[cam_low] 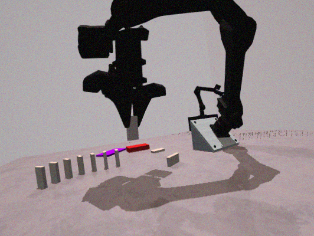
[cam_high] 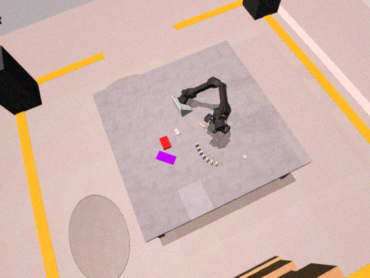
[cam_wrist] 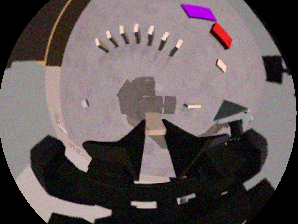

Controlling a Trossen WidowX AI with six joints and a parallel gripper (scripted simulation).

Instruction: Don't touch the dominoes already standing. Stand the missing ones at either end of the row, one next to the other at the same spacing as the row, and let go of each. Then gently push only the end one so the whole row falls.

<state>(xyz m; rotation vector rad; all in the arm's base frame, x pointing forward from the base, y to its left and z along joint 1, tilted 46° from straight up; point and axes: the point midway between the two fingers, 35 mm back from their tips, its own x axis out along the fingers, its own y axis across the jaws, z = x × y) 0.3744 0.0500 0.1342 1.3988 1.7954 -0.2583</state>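
Note:
My gripper [cam_high: 217, 124] [cam_low: 133, 126] [cam_wrist: 153, 121] is shut on a pale domino [cam_low: 132, 135] [cam_wrist: 155, 118], held upright above the table. Several dominoes stand in a curved row apart from the gripper; one end domino [cam_high: 197, 144] [cam_low: 117, 158] [cam_wrist: 176, 47] is nearer the red block, the other end domino [cam_high: 216, 163] [cam_low: 41, 177] [cam_wrist: 102, 45] is farther from it. A loose domino [cam_high: 202, 125] [cam_low: 173, 160] [cam_wrist: 193, 106] lies on its long narrow side near the gripper. In the top view the fingertips are hard to make out.
A red block [cam_high: 165, 142] [cam_low: 137, 147] [cam_wrist: 221, 36] and a purple flat piece [cam_high: 166, 158] [cam_low: 110, 152] [cam_wrist: 199, 12] lie beyond the row. A flat pale piece [cam_high: 177, 131] [cam_low: 157, 150] [cam_wrist: 221, 65] lies near the red block. A small pale square [cam_high: 245, 157] [cam_wrist: 85, 103] lies opposite. The arm's wedge base [cam_low: 203, 135] is behind.

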